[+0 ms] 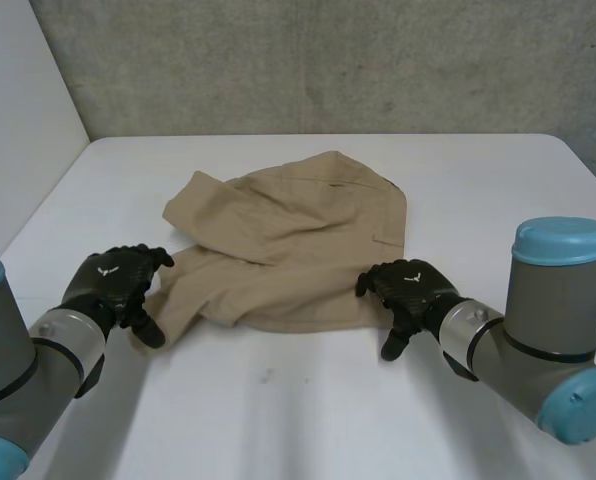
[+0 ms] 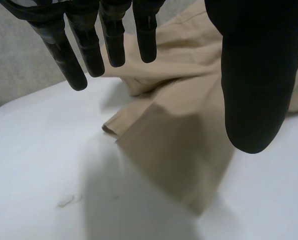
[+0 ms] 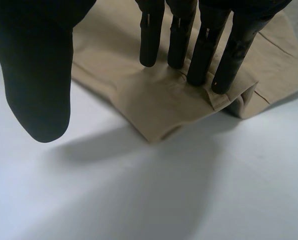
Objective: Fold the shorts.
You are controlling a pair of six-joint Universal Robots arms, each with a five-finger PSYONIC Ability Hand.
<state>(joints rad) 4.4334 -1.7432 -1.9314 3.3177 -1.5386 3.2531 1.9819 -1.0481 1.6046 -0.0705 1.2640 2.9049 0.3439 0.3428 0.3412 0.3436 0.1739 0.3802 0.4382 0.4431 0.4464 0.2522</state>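
Tan shorts (image 1: 288,250) lie rumpled and partly folded over themselves in the middle of the white table (image 1: 308,410). My left hand (image 1: 113,280) hovers at their near left corner, open, with straight fingers (image 2: 114,40) over the cloth (image 2: 179,145) and the thumb spread wide. At the near right corner sits my right hand (image 1: 413,285), also open. Its straight fingertips (image 3: 204,55) reach down to the cloth's edge (image 3: 154,100), thumb held apart over bare table. Neither hand grips the fabric.
A grey concrete wall (image 1: 328,60) runs behind the table and a white panel (image 1: 18,120) stands at the left. A small dark mark (image 1: 268,377) lies on the table in front of the shorts.
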